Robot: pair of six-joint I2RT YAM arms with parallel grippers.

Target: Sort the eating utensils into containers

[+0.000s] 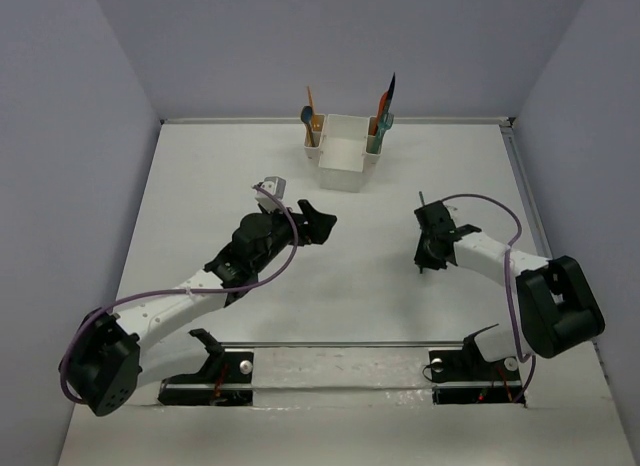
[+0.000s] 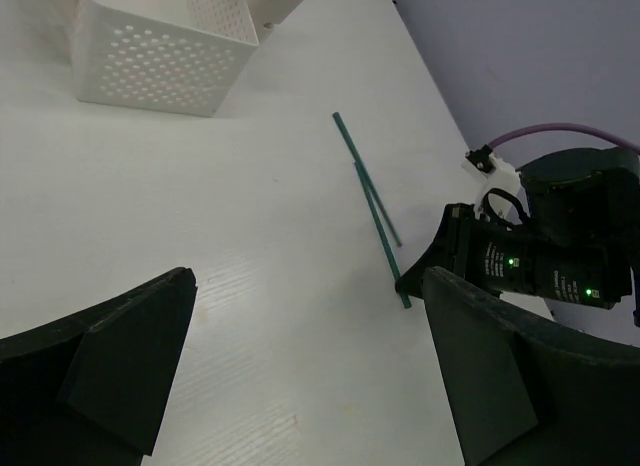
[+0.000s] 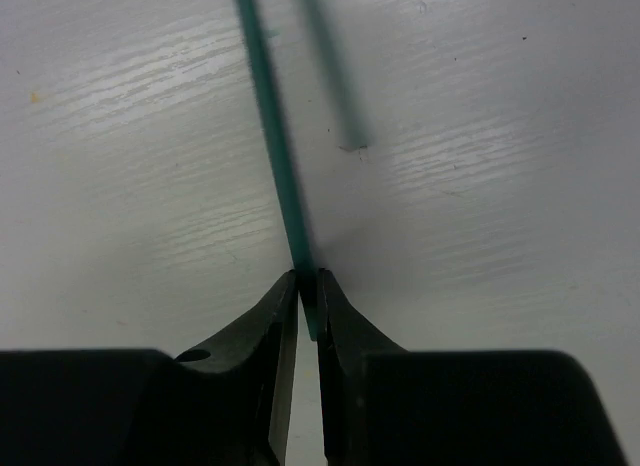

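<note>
Right gripper (image 3: 308,282) pinches teal chopstick (image 3: 272,136); far end cropped.

Fixed overhead camera looks down across the white tabletop (image 1: 200,186) from its near edge, white perforated plastic caddy (image 1: 340,174) upper centre. Left wrist camera skims low, caddy upper left; right wrist camera hangs very close, apparently sharing its slim teal plastic chopsticks (image 2: 362,172).

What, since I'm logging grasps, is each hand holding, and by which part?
The right hand pinches one slim teal plastic chopstick at one end; the left hand holds nothing.
</note>
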